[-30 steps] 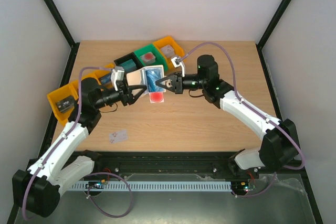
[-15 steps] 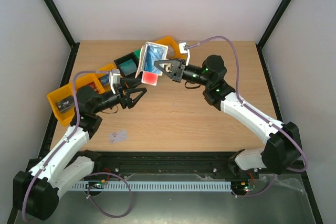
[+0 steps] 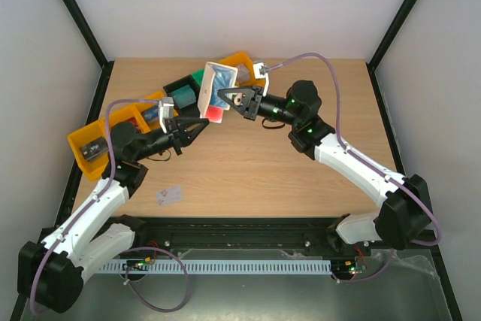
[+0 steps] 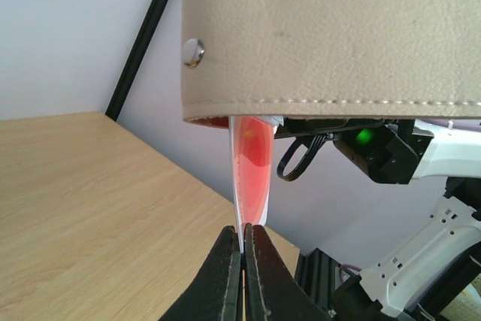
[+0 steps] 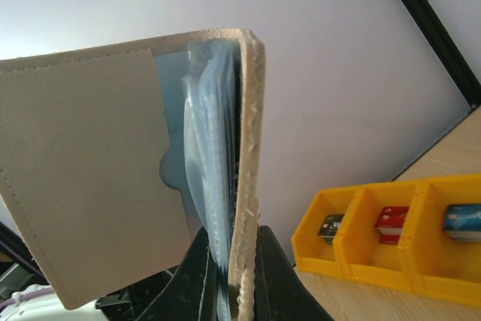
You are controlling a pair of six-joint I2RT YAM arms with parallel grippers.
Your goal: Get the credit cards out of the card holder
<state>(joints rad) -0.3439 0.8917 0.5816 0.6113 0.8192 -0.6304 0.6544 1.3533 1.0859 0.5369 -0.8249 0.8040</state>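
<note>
Two grippers share this step. The right gripper [image 3: 224,99] is clamped on one edge of the card holder [image 3: 218,82], which hangs open in the air with its beige cover toward the left arm and its blue pockets toward the right one. One card [image 4: 252,159], whitish with a pink-red blot, sticks out below the holder. The left gripper [image 4: 242,242] has its fingers closed on that card's bottom edge, a thin bite right at the tips. Doing this well probably means pulling straight along the pocket, away from the holder and in the card's own plane. A sideways tug could bend the card or let it slip from so shallow a pinch. The right grip needs to be firm so the holder does not follow. A loose card [image 3: 170,195] lies on the table [image 3: 255,178] well apart from the holder, to its near left, and a row of bins [image 3: 77,143] sits just behind and left of it.
</note>
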